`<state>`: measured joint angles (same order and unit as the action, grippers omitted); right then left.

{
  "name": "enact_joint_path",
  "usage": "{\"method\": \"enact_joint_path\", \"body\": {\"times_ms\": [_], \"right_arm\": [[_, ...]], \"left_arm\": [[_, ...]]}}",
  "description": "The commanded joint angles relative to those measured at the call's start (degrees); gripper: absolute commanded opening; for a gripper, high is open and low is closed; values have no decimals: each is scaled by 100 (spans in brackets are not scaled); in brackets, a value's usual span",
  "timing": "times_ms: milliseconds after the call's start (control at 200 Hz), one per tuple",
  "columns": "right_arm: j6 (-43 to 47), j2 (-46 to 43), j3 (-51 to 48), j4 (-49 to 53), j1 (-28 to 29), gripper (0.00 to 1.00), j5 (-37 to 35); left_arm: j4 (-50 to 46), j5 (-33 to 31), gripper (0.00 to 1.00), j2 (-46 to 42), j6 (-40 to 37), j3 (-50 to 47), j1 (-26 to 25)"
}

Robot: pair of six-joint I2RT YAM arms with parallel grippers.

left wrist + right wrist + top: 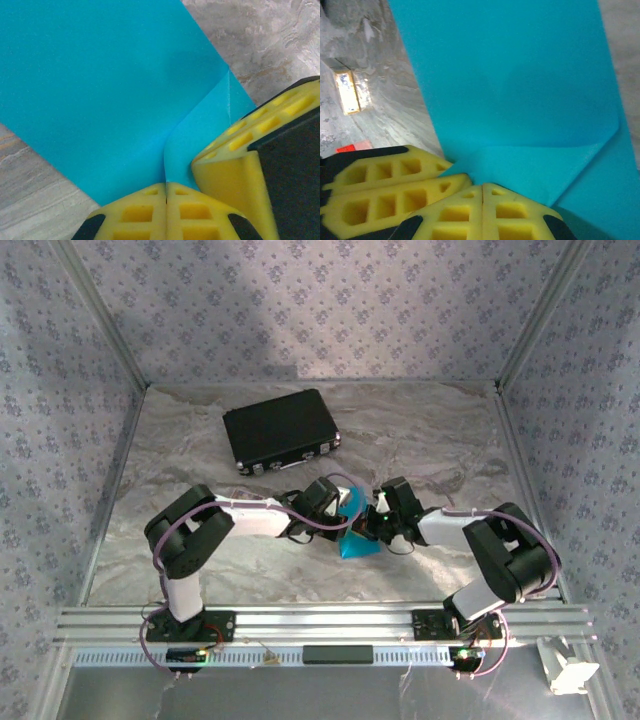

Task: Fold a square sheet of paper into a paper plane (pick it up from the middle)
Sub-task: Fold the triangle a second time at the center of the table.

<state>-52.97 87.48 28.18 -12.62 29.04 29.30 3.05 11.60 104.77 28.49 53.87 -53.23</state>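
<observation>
Pinching the paper [358, 543] from two sides near mid-table, in front of the case [282, 430] and well apart from it. Closing in from the left with the left gripper [345, 513] and from the right with the right gripper [377, 525], meeting almost tip to tip over the cyan sheet. Standing partly up off the table [200, 540] rather than lying flat; not showing clearly whether lifting free of the marble.

Looking through the left wrist camera: clamping the left gripper [166, 192] fully closed on a raised fold of the paper [100, 90], leaving no gap along the seam between the yellow fingers [137, 215]. Spreading away from that pinch as a broad cyan field, carrying one flap folded over on the right with a pale crease line beside it. Pressing in against that flap from the right with a yellow finger [225, 175] of the right arm.

Looking through the right wrist camera: clamping the right gripper [482, 197] just as tightly on the paper [510, 75], right at the edge of a folded-over flap running across the lower part of the sheet. Touching the sheet just to the left with both fingers [385, 190] of the left arm, pressed together. Leaving a small card [347, 92] and a red block [351, 148] lying on the table [385, 60] farther left, both apart from the paper, the block just beside the black finger backing.
</observation>
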Motion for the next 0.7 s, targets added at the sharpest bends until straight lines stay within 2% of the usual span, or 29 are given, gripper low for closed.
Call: {"method": "enact_joint_path", "body": {"times_ms": [0, 175, 420, 695], "right_arm": [[-105, 108, -284, -120, -56, 0, -90], [-160, -69, -428, -165, -104, 0, -83], [37, -573, 15, 395, -191, 0, -99], [84, -84, 190, 287, -377, 1, -41]], "left_arm": [[-206, 104, 0, 165, -124, 88, 39], [-239, 126, 0, 210, -122, 124, 41], [-295, 174, 0, 236, -133, 186, 39], [-317, 217, 0, 252, -123, 212, 37]]}}
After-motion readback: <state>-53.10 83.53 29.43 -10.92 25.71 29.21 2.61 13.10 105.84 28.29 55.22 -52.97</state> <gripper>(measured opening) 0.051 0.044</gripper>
